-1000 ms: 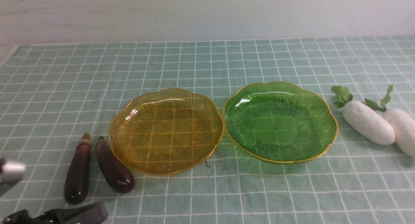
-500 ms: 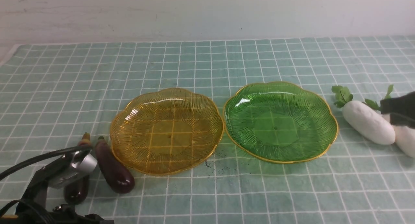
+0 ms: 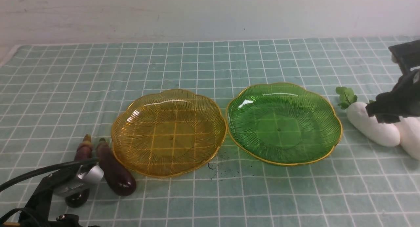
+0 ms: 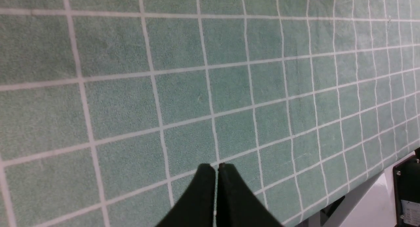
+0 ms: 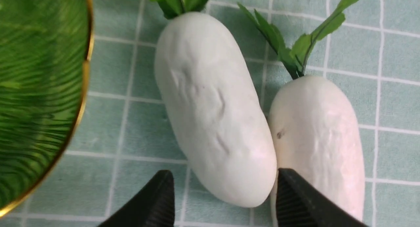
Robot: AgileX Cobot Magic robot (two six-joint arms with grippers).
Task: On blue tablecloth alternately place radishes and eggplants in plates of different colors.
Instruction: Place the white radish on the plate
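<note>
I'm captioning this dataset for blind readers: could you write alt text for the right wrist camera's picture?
The right gripper, open, straddles the rounded end of a white radish lying on the blue tablecloth. A second radish lies against it, both leafy-topped, and the gold-rimmed green plate shows beside the first.

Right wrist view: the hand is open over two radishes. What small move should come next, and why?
Probably lower the right hand a little and shut it on the radish nearer the green plate. Its open fingers straddle that radish's end, and the plate lies empty. One finger sits at the seam with the second radish, so go slowly.
</note>
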